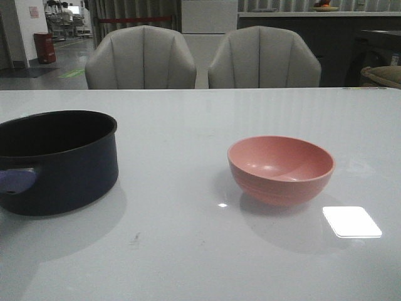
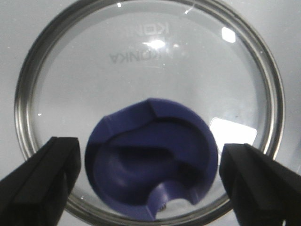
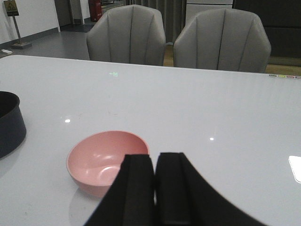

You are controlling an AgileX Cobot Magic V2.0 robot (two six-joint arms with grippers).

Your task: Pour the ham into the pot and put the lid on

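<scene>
Left end effector [image 2: 149,181] is hovering wide open over the lid [image 2: 149,110], straddling its knob [image 2: 151,160]; right end effector [image 3: 154,188] is sitting closed by the empty-looking bowl [image 1: 281,168]. Pot [image 1: 56,160] is waiting uncovered; next, closing on the knob.

We see a glossy white table [image 1: 207,263] carrying a bright rectangular light reflection [image 1: 351,221]. Behind it stand two pale upholstered chairs [image 1: 141,58] [image 1: 264,58] side by side. Beyond them are grey curtains [image 1: 135,12], a dark counter [image 1: 294,31] and, far left, a red bin [image 1: 44,47] on a grey floor.
</scene>
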